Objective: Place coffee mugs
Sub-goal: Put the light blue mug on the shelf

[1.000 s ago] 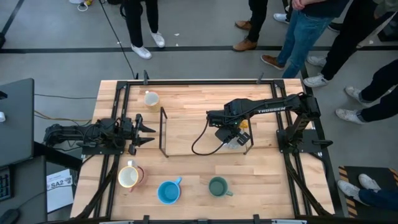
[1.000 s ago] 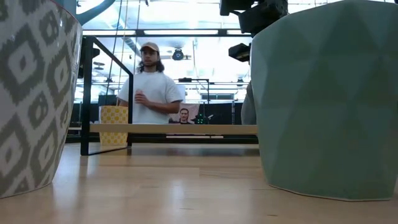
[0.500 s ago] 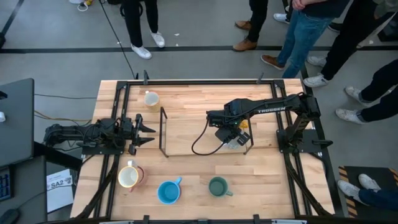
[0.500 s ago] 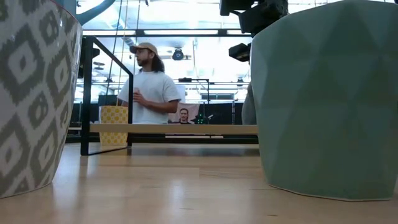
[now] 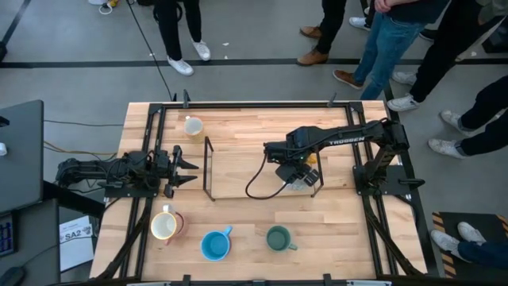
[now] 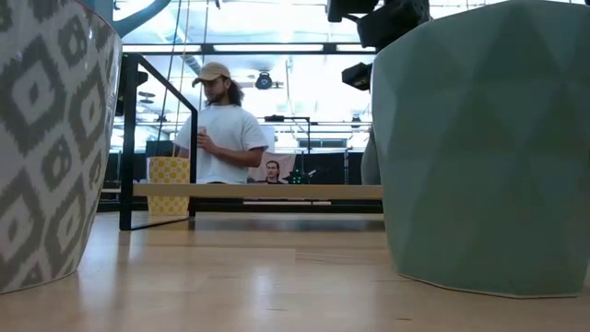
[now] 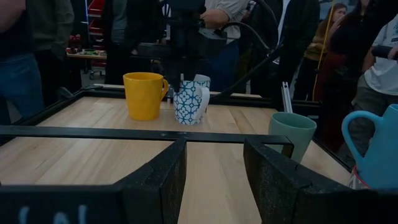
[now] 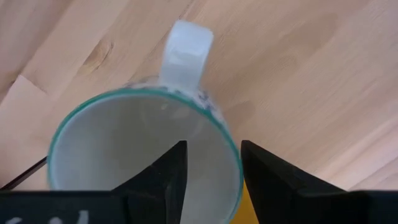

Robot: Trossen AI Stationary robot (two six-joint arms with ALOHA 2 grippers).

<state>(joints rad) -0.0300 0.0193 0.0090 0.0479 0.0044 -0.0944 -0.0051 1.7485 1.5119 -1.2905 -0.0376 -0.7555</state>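
Mugs line the table's near edge: a cream one (image 5: 163,226), a blue one (image 5: 214,245) and a dark green one (image 5: 278,238). Mid-table, the right gripper (image 5: 297,172) hangs over a blue-and-white patterned mug (image 7: 189,102), fingers (image 8: 155,177) parted astride its rim, beside an orange mug (image 7: 143,94). The left gripper (image 5: 184,169) waits open at the left edge; a yellow-patterned mug (image 5: 193,125) stands farthest off.

Desk (image 5: 238,151) centre is free btw my arms; black frame (image 5: 209,168) stands across, mugs (image 5: 215,244) block front edge.
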